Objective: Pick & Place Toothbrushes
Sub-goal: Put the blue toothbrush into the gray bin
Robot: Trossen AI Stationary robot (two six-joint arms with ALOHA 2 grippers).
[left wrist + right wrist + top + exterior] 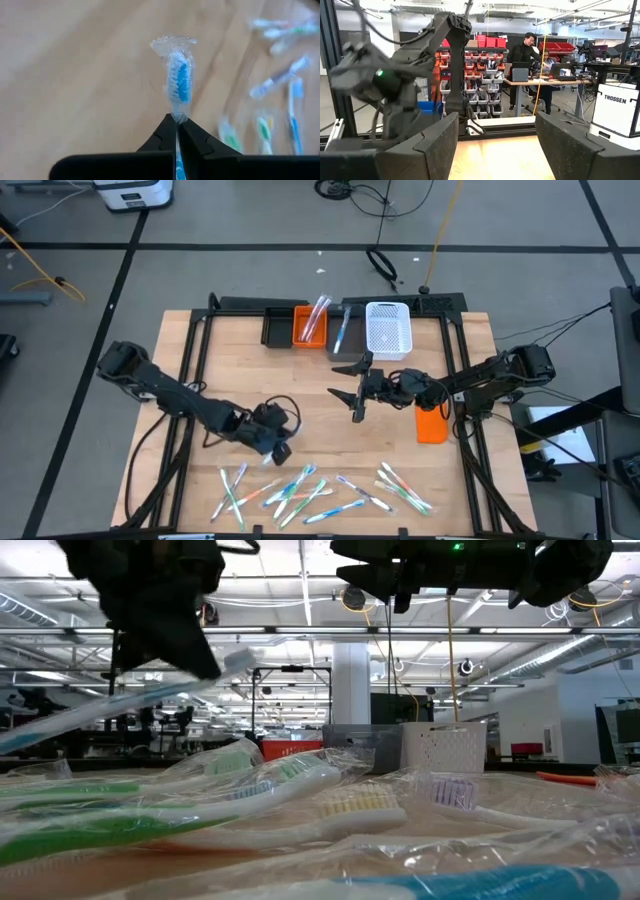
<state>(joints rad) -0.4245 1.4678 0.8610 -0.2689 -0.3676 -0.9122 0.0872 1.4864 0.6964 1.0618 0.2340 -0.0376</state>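
Blue toothbrush (178, 85) in left gripper (177, 121)

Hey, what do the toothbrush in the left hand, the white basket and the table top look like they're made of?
Toothbrush in the left hand: likely plastic with blue and white bristles, sealed in clear crinkly film that bunches glossily past the head.
White basket: probably moulded plastic, matte, its walls and floor a grid of small holes.
Table top: looks like light wood, pale grain in strips with a smooth finish.

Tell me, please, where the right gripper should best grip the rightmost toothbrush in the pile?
Probably mid-handle, from straight above: the rightmost toothbrush lies flat and slanted at the pile's edge, so the right gripper's open fingers should straddle its thin handle crosswise.
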